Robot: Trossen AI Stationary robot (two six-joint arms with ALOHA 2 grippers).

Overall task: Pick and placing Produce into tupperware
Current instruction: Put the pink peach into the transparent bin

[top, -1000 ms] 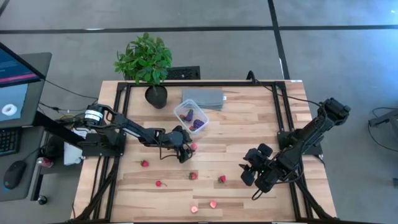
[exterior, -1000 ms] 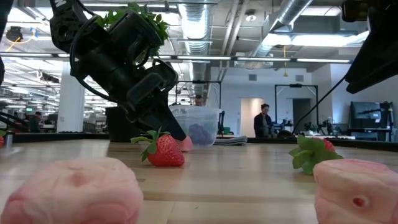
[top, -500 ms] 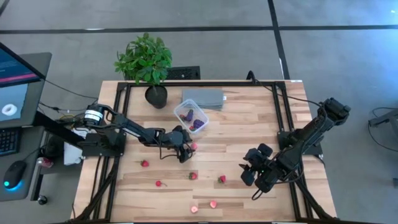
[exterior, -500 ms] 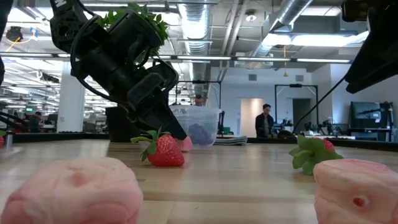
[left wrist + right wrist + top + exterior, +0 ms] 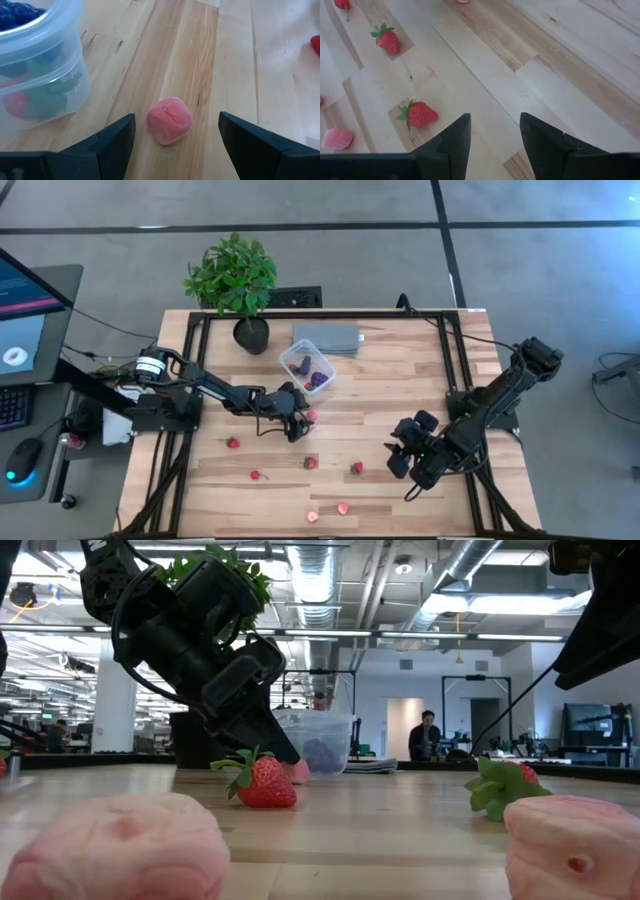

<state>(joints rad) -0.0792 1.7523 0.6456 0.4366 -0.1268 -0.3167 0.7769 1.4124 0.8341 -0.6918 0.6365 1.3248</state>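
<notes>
My left gripper (image 5: 172,135) is open at the table's middle, low over the wood; a pale pink fruit piece (image 5: 169,120) lies on the table between its fingers, apart from both. The same piece (image 5: 311,416) and gripper (image 5: 298,423) show in the high view. The clear tupperware (image 5: 308,367) stands just beyond, holding dark purple-blue, red and green pieces (image 5: 30,95). Red strawberries (image 5: 232,443) (image 5: 311,462) (image 5: 357,468) and pink pieces (image 5: 342,507) lie scattered on the near half. My right gripper (image 5: 492,137) waits open above the table's right part (image 5: 410,450).
A potted plant (image 5: 236,280) stands at the far left edge. A flat grey slab (image 5: 327,337) lies behind the tupperware. Two pink pieces (image 5: 115,845) (image 5: 570,845) sit close to the low camera, strawberries (image 5: 262,782) (image 5: 500,785) behind them. A monitor stands left of the table.
</notes>
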